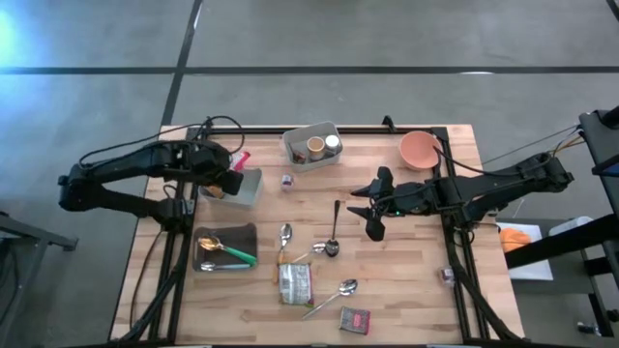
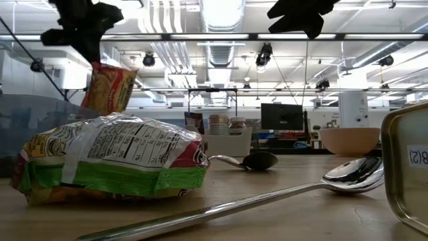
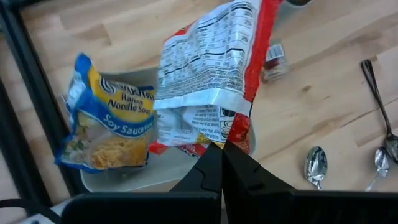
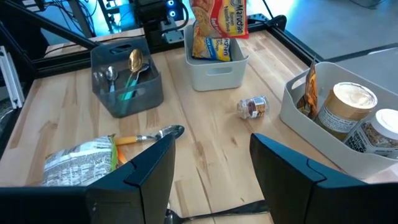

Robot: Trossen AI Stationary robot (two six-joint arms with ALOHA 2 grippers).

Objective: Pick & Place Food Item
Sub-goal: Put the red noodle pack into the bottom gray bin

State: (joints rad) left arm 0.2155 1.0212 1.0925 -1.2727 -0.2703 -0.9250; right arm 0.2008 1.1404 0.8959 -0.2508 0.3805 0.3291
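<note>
Our left tool (image 3: 222, 163) is pinched narrow on the upper edge of a red packet (image 3: 211, 68), which hangs just above the white bin (image 3: 118, 180). A blue-and-yellow packet (image 3: 106, 118) already stands in that bin, to one side of the held one. We judge the step in hand to be the drop into the bin. To do it well, we keep the red packet centred over the free part of the bin beside the blue-and-yellow one and lower until most of it sits below the rim. Only then do we part the fingers, so it cannot tip out onto the surface (image 1: 406, 280). Our right tool (image 1: 372, 205) waits half-wide and empty, well apart over the middle of the surface.
</note>
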